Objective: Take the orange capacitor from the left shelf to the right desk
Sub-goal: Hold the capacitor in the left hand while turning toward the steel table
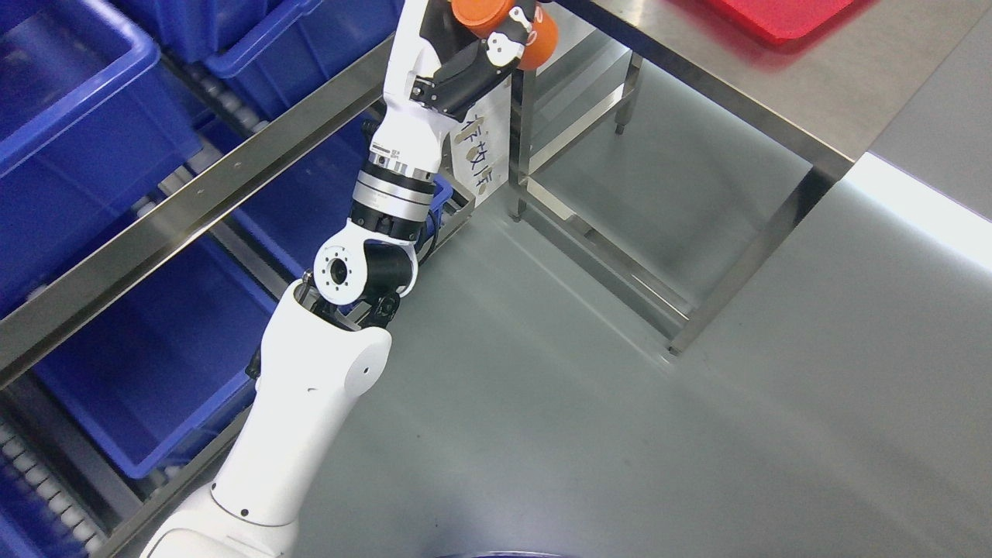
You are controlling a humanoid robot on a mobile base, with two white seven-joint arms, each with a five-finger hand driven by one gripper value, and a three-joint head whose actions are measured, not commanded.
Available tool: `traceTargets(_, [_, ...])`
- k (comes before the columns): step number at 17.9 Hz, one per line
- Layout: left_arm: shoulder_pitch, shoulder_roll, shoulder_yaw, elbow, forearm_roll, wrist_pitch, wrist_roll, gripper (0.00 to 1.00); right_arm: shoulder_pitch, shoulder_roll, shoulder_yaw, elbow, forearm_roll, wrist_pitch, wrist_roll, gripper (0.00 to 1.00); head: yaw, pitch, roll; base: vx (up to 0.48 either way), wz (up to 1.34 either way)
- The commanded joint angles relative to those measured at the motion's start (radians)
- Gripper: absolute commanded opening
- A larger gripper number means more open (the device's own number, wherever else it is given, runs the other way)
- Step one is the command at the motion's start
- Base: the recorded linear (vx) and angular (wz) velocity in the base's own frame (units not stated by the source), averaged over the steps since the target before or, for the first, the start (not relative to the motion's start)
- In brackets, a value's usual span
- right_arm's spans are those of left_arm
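1. Holding the orange capacitor (pixel 496 19) at the top centre of the frame, your left hand (pixel 484 58) has its fingers curled around it, just beside the steel desk (pixel 775 101) edge.
2. Carry it rightward over the desk top at upper right; judge the clearance from the edge first.
3. Avoid the red tray (pixel 775 15); set down on bare steel, then release.
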Motion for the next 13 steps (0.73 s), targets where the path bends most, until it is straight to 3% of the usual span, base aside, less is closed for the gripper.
traceTargets(1, [-0.097, 0.017, -0.126, -0.002, 0.060, 0.006, -0.001, 0.02, 0.019, -0.017, -0.012, -0.017, 0.003, -0.002, -0.001, 1.00, 0.0000, 0.000, 0.000, 0.308, -0.42])
traceTargets(7, [-0.184, 0.017, -0.125, 0.004, 0.112, 0.079, 0.001, 0.02, 0.019, -0.017, -0.012, -0.017, 0.003, 0.000, -0.001, 1.00, 0.0000, 0.000, 0.000, 0.285, -0.46])
traceTargets(13, [-0.292, 0.017, -0.080, 0.147, 0.117, 0.186, 0.001, 0.02, 0.019, -0.017, -0.012, -0.017, 0.003, 0.000, -0.001, 1.00, 0.0000, 0.000, 0.000, 0.277, -0.37])
